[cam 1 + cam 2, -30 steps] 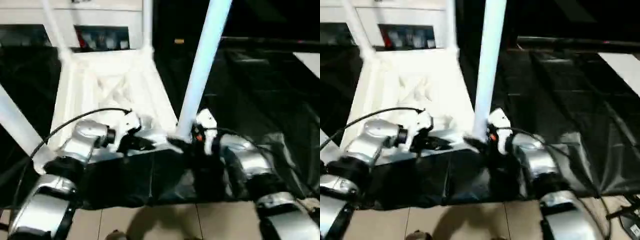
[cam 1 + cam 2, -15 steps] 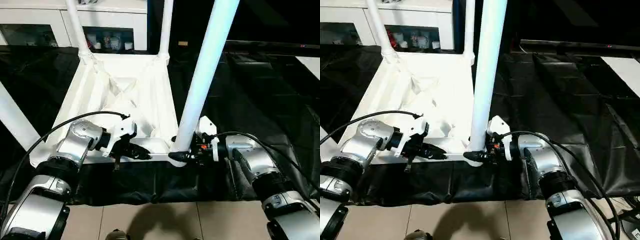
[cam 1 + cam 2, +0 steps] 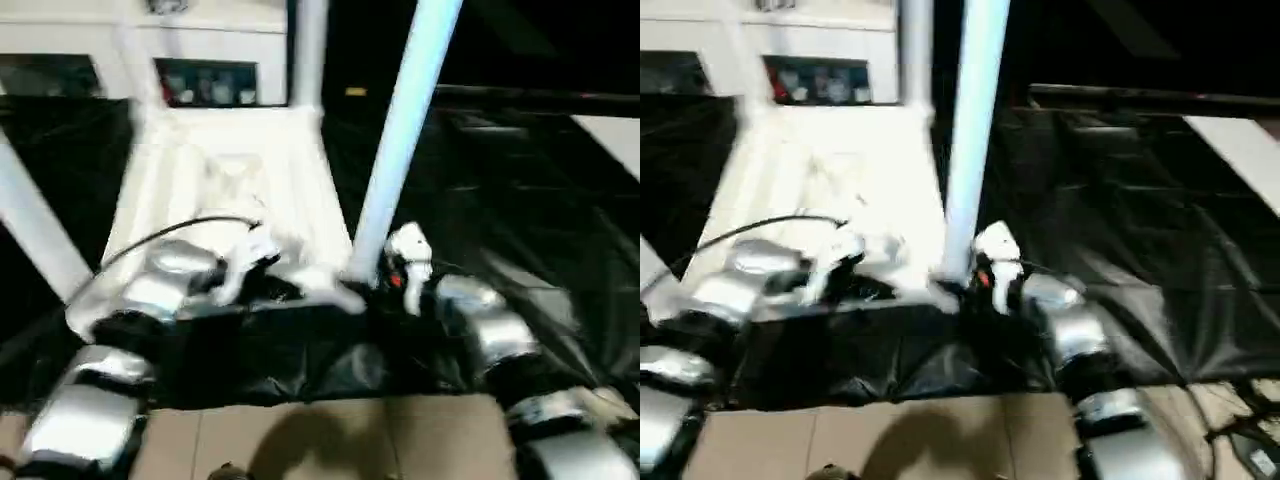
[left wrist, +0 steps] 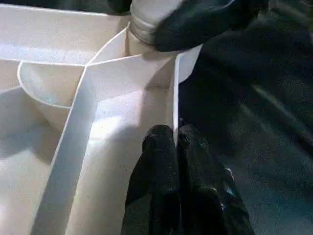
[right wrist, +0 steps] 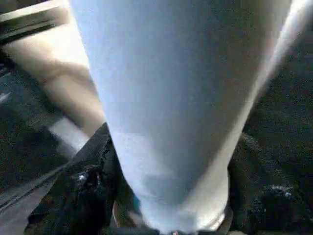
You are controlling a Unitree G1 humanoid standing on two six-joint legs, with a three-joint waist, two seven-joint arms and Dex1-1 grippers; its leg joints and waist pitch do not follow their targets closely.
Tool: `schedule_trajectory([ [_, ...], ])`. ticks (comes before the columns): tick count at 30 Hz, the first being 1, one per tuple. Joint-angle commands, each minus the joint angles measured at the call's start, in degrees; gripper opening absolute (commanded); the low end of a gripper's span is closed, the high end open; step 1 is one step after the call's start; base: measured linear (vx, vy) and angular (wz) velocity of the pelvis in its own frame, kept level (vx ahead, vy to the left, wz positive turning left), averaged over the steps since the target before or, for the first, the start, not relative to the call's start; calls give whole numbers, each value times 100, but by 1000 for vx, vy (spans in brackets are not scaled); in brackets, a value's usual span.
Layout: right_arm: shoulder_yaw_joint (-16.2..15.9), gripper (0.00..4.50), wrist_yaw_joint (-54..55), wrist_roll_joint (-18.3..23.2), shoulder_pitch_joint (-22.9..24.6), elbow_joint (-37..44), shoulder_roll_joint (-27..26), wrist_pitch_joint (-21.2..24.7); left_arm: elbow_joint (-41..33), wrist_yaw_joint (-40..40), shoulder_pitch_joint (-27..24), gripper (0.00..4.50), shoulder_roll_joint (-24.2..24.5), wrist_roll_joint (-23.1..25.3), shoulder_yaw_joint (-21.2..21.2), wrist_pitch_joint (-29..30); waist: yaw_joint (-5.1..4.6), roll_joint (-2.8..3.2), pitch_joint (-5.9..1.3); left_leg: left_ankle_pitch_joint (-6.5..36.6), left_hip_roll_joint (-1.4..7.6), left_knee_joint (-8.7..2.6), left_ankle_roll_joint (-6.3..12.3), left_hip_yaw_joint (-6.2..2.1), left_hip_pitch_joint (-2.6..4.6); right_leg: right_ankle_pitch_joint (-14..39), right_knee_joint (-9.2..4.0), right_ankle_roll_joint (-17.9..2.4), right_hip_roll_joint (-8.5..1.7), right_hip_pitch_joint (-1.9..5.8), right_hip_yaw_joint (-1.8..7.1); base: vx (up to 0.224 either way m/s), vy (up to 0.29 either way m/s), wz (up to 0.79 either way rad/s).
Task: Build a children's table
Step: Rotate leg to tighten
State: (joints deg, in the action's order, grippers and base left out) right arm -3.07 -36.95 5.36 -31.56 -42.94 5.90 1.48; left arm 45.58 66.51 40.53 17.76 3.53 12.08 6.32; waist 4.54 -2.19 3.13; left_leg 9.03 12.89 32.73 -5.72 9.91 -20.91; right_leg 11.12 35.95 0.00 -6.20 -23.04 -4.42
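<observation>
White plastic table [image 3: 225, 190] lies upside down on the black sheet [image 3: 520, 200], our left gripper [image 4: 176, 142] pinching its rim, right gripper [image 3: 372, 290] clamped round a leg [image 3: 400, 140] that could twist loose.

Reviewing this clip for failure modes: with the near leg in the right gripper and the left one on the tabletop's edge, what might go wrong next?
The right gripper wraps the leg just above its corner socket; that tall leg could tilt and bind instead of seating. The left gripper pinches only the tabletop's thin rim wall, so it might slip off. The tabletop sits at the work table's near edge and could slide off.
</observation>
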Motion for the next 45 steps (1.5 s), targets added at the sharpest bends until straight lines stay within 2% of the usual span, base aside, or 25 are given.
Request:
schedule_trajectory([
  [1, -1, 266, 1606, -327, 5, -292, -572, 149, -12, -384, -10, 0, -724, -43, 266, 275, -37, 84, -323, 1980, -13, -435, -306, -2, 61, 2529, -592, -763, -191, 206, 206, 0, 0, 0],
  [4, -30, 266, 1879, -337, 11, -359, -878, 71, 2, -668, -12, 0, -935, -36, 258, 341, -88, 19, -327, 2167, -44, -419, -195, 9, 81, 2602, -645, -684, -161, 178, 223, 0, 0, 0],
  [5, -52, 266, 1992, -354, -22, -395, -1034, -2, -4, -808, -17, 0, -1031, -28, 251, 368, -84, 68, -332, 2242, -54, -416, -115, 2, 104, 2640, -661, -666, -161, 166, 237, 0, 0, 0],
  [6, -54, 266, 2000, -356, -25, -397, -1044, -7, -5, -815, -18, 0, -1036, -28, 251, 370, -99, 67, -340, 2236, -46, -421, -94, 4, 97, 2582, -663, -672, -160, 163, 249, 0, 0, 0],
  [7, -65, 301, 2063, -369, -47, -413, -1124, -47, -16, -878, -24, 0, -1079, -23, 247, 385, -114, 76, -343, 2202, -45, -438, -76, -9, 63, 2447, -649, -686, -146, 192, 238, 0, 0, 0],
  [11, -52, 347, 1710, -229, -126, -323, -1226, -314, -137, -787, -112, 0, -1049, 42, 322, 317, -129, 91, -359, 2190, -38, -451, 0, 1, 61, 2103, -638, -789, -130, 202, 240, 0, 0, 0],
  [12, -39, 347, 1660, -210, -123, -290, -1213, -316, -165, -758, -128, 0, -1026, 49, 324, 308, -128, 77, -358, 2202, -34, -450, 29, 1, 64, 2067, -634, -809, -130, 204, 242, 0, 0, 0],
  [13, -39, 372, 1660, -210, -123, -290, -1213, -316, -165, -758, -128, 0, -1026, 49, 324, 308, -126, 85, -361, 2182, -32, -452, 42, 0, 64, 2044, -633, -831, -137, 202, 250, 0, 0, 0],
  [14, -47, 372, 1460, -191, -91, -192, -1093, -316, -234, -597, -172, 0, -932, 28, 323, 228, -126, 85, -361, 2182, -32, -452, 42, 0, 64, 2044, -633, -831, -137, 202, 250, 0, 0, 0],
  [15, -112, 372, 1174, -203, -43, -78, -883, -339, -280, -408, -216, 0, -785, 12, 329, 153, -113, 52, -372, 2156, -37, -443, 121, 2, 48, 1998, -630, -848, -143, 229, 251, 0, 0, 0],
  [16, -163, 381, 978, -213, -11, -5, -735, -362, -307, -280, -245, 0, -684, 1, 333, 104, -109, 65, -380, 2084, -28, -443, 142, 4, 46, 1911, -624, -868, -151, 231, 260, 0, 0, 0],
  [17, -163, 393, 978, -213, -11, -5, -735, -362, -307, -280, -245, 0, -684, 1, 333, 104, -105, 74, -392, 1922, -13, -435, 174, 14, 46, 1624, -599, -955, -142, 223, 269, 0, 0, 0],
  [18, -288, 403, 556, -245, 27, 52, -467, -414, -321, 2, -292, 0, -511, -37, 355, -84, -101, 91, -396, 1867, -12, -431, 183, 18, 49, 1488, -587, -1007, -141, 224, 271, 0, 0, 0],
  [19, -434, 420, -73, -273, 54, 82, -91, -460, -340, 389, -347, 0, -294, -118, 358, -326, -84, 80, -416, 1616, -17, -395, 298, 39, 32, 1021, -546, -1140, -129, 257, 273, 0, 0, 0],
  [20, -434, 420, -73, -273, 54, 82, -91, -460, -340, 389, -347, 0, -294, -118, 358, -326, -84, 80, -416, 1616, -17, -395, 298, 39, 32, 1021, -546, -1140, -129, 257, 273, 0, 0, 0],
  [21, -434, 420, -73, -273, 54, 82, -91, -460, -340, 389, -347, 0, -294, -118, 358, -326, -84, 96, -436, 1302, -15, -376, 375, 44, 3, 539, -473, -1259, -130, 280, 275, 0, 0, 0],
  [22, -467, 420, -241, -282, 57, 76, 6, -480, -347, 490, -362, 0, -239, -142, 357, -389, -84, 107, -436, 1238, -5, -377, 377, 41, 3, 439, -460, -1304, -135, 279, 273, 0, 0, 0],
  [23, -518, 420, -671, -267, 61, 85, 224, -528, -342, 688, -357, 0, -153, -223, 298, -406, -82, 80, -436, 1153, -1, -371, 361, 43, -7, 320, -448, -1354, -120, 313, 260, 0, 0, 0],
  [24, -588, 420, -1214, -200, 81, 162, 457, -529, -305, 903, -336, 0, -50, -272, 266, -400, -76, 81, -432, 1142, -5, -356, 367, 60, 2, 264, -437, -1398, -106, 303, 264, 0, 0, 0],
  [27, -714, 420, -2198, -59, 124, 355, 825, -440, -215, 1246, -289, 0, 106, -332, 218, -414, 4, 83, -421, 1178, 14, -341, 449, 86, 24, 318, -439, -1445, -97, 312, 261, 0, 0, 0],
  [30, -767, 394, -2529, 10, 135, 443, 920, -346, -212, 1390, -277, 0, 151, -357, 221, -411, 69, 75, -406, 1316, 30, -352, 378, 92, 34, 573, -452, -1437, -110, 292, 267, 0, 0, 0],
  [34, -946, 353, -3211, 131, 120, 581, 1139, -187, -176, 1842, -238, 0, 335, -388, 297, -426, 83, 90, -398, 1548, 43, -369, 268, 88, 69, 926, -490, -1399, -116, 261, 272, 0, 0, 0],
  [36, -973, 345, -3307, 141, 109, 581, 1166, -182, -154, 1914, -225, 0, 381, -377, 316, -468, 88, 90, -397, 1554, 45, -376, 243, 83, 59, 962, -486, -1393, -120, 264, 272, 0, 0, 0],
  [39, -1036, 308, -3517, 132, 93, 588, 1213, -156, -117, 2077, -197, 0, 445, -380, 326, -484, 92, 85, -403, 1507, 41, -378, 211, 76, 51, 942, -476, -1383, -121, 269, 268, 0, 0, 0],
  [45, -1029, 282, -3654, 187, 182, 718, 1160, -34, -99, 2207, -187, 0, 497, -352, 332, -534, 109, 86, -415, 1371, 40, -370, 228, 78, 52, 716, -450, -1429, -118, 276, 266, 0, 0, 0],
])
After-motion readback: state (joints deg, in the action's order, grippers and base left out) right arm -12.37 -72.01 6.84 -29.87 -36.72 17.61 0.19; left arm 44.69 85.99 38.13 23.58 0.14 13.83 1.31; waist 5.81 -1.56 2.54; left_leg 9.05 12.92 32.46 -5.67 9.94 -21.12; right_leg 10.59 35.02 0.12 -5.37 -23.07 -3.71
